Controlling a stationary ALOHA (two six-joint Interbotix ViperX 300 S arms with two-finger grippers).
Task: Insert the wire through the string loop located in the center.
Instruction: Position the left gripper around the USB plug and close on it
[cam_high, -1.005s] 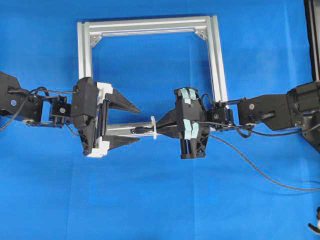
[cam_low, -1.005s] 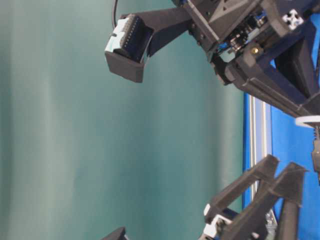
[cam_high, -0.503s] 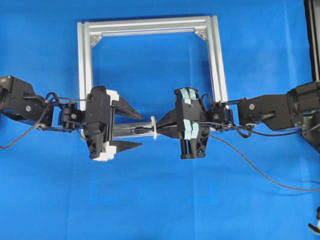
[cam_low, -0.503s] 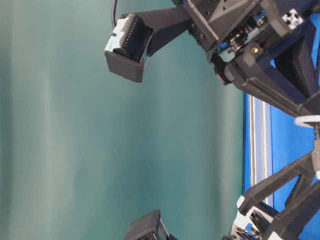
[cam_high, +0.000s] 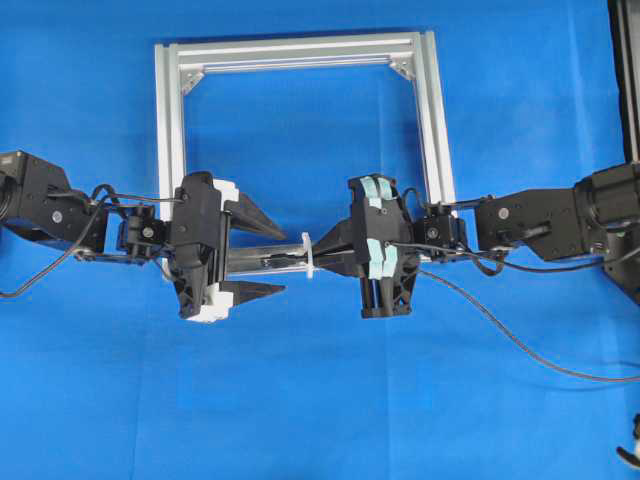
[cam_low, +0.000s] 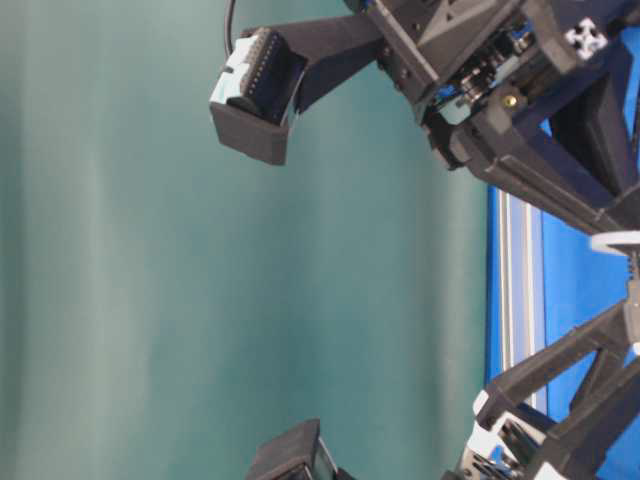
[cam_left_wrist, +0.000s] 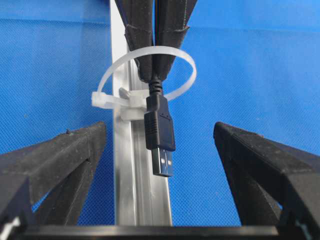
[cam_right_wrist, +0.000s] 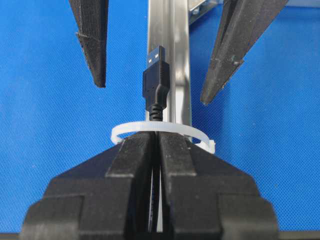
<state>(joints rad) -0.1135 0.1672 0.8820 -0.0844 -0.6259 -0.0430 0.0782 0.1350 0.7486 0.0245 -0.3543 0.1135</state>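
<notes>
The wire's black USB plug (cam_left_wrist: 160, 135) pokes through the white zip-tie loop (cam_left_wrist: 194, 75) that stands on the near rail (cam_left_wrist: 125, 175) of the silver frame (cam_high: 170, 100). My right gripper (cam_right_wrist: 156, 137) is shut on the wire just behind the loop (cam_right_wrist: 175, 127), its tips touching the band. My left gripper (cam_high: 280, 254) is open, one finger on each side of the rail. The plug (cam_right_wrist: 155, 82) hangs between those open fingers (cam_right_wrist: 95, 45) and touches neither. In the overhead view the loop (cam_high: 308, 255) lies between the two grippers, with the right gripper (cam_high: 318, 250) against it.
The frame lies on a blue cloth. A black arm cable (cam_high: 520, 340) trails across the cloth to the right edge. A dark upright (cam_high: 625, 80) stands at the far right. The table-level view shows mostly a green backdrop and a wrist camera housing (cam_low: 255, 90).
Over the last second my left gripper has held still, staying open, its fingers flanking the plug. The right gripper and wire have not moved.
</notes>
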